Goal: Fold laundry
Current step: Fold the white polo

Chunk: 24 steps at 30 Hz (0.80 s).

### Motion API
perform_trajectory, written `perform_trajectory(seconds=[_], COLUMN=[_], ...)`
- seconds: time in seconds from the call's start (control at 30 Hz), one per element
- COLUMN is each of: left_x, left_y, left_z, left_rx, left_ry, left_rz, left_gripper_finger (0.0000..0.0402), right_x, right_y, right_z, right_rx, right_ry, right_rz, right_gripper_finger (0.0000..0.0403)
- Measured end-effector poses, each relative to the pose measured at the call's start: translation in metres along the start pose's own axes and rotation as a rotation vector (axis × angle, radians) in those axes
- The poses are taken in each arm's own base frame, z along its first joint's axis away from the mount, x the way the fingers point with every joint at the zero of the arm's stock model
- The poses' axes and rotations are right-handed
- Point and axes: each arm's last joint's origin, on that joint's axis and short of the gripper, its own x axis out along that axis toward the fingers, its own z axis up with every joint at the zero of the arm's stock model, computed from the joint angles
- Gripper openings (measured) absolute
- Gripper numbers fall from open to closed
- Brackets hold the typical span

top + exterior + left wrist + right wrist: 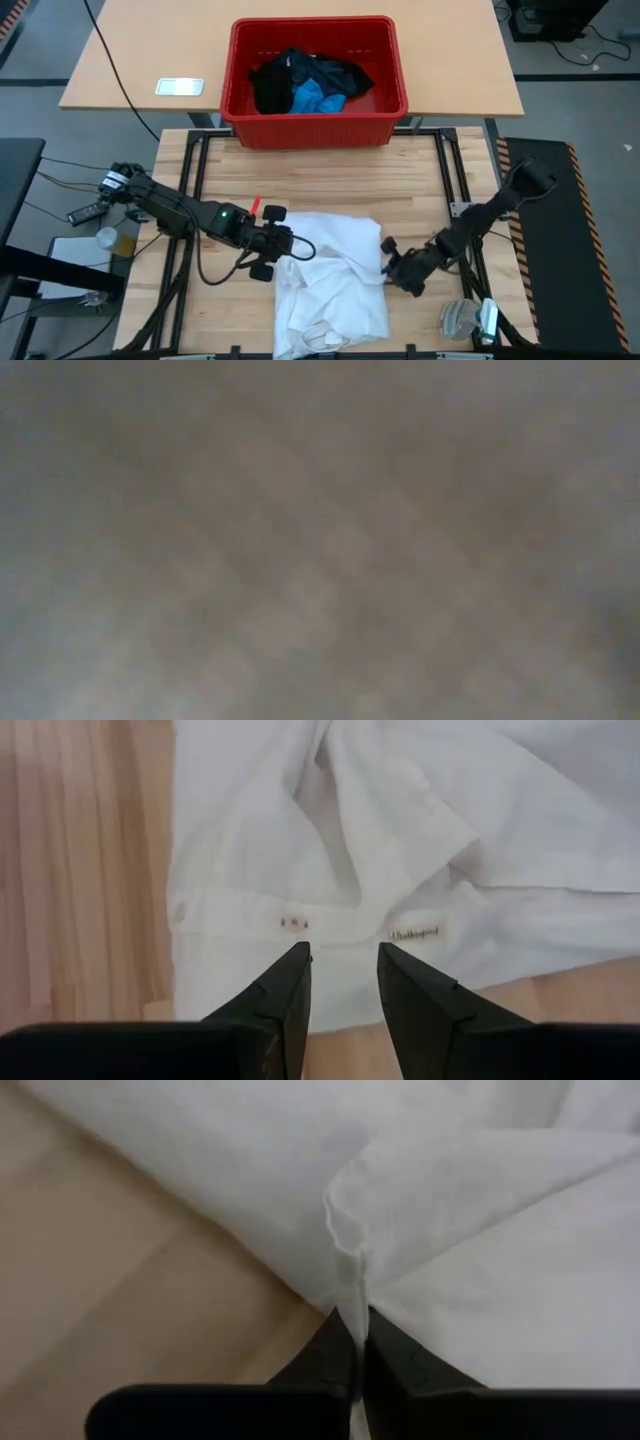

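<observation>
Pinched cloth fills the right wrist view: the right gripper (358, 1330) has its fingers pressed together on a raised ridge of the white shirt (480, 1210), at the shirt's edge on that arm's side. From above, this gripper (397, 262) sits low at the shirt's right margin, its arm reaching in slantwise from the bench's right edge.

Opposite it, the left gripper (343, 970) hovers with its fingers part spread and nothing between them, tips pointing at the buttoned hem band below; whether they touch the cloth I cannot tell for sure. Seen from overhead, that gripper (272, 243) is at the shirt's upper left corner, its arm stretched out over the bench (330, 170).

Between the two, the white shirt (330, 280) lies rumpled, its long axis running toward the bench's near edge. Any coming move likely turns on the left gripper closing on that hem.

Farther off, the red crate (315, 80) holds the black garments (275, 85) and the blue piece (315, 100).
</observation>
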Motion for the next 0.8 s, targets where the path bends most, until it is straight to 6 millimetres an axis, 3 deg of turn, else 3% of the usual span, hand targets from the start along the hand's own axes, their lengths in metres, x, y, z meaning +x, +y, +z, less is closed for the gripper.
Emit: perform_trajectory(seconds=[0.17,0.3,0.53,0.67,0.8], left_x=[0.004,0.019,0.049,0.061,0.070], left_y=[0.002,0.013,0.034,0.030,0.019], left_z=[0.005,0.012,0.015,0.019,0.019], left_rx=[0.001,-0.018,-0.012,0.038,0.101], left_ry=[-0.034,-0.055,-0.023,-0.038,-0.028], left_rz=[0.003,0.028,-0.064,-0.065,-0.081], left_gripper_finger=[0.0121,0.0121,0.0121,0.0121,0.0121], right_x=[-0.002,-0.009,-0.014,-0.023,-0.034], right_y=[0.005,-0.001,-0.002,-0.001,-0.005], right_z=[0.018,0.033,0.035,0.031,0.035], right_rx=[-0.035,0.115,0.354,0.448,0.502], right_ry=[0.119,0.156,0.181,0.225,0.178], right_rz=[-0.069,-0.154,-0.097,-0.046,-0.025], right_gripper_finger=[0.0018,0.0036,0.0115,0.0160,0.0181])
